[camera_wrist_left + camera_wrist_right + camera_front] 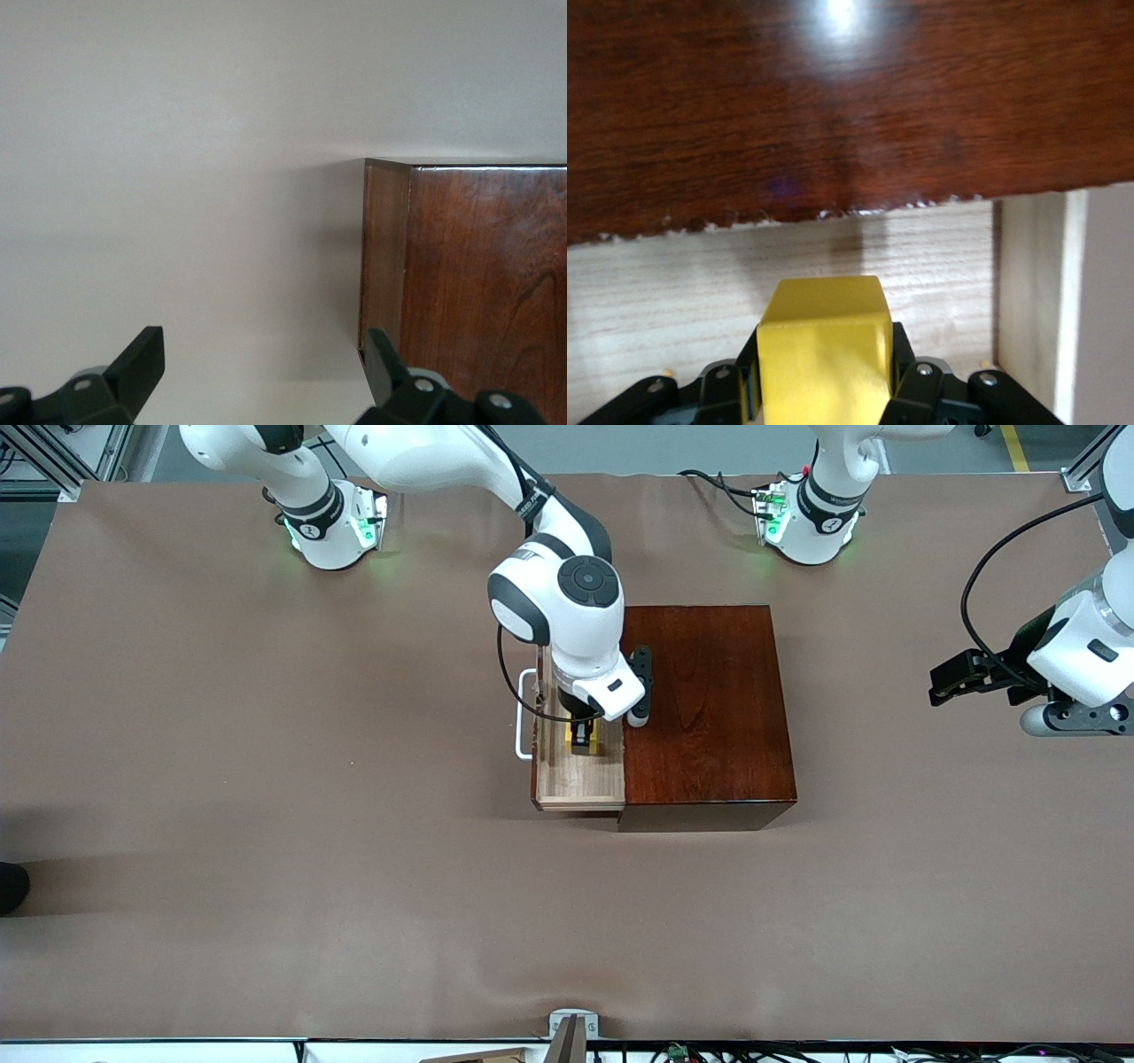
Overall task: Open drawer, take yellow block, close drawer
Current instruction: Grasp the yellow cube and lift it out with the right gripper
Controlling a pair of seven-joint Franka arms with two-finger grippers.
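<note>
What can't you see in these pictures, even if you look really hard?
- Front view: most of the yellow block in the open drawer, covered by the right hand shut on it.
- Front view: the drawer's far end, hidden by the right arm.
- Right wrist view: whether the block rests on the drawer floor; the picture's edge cuts it off.
- Left wrist view: the drawer, out of frame; only the wooden box shows past the open left hand.
</note>
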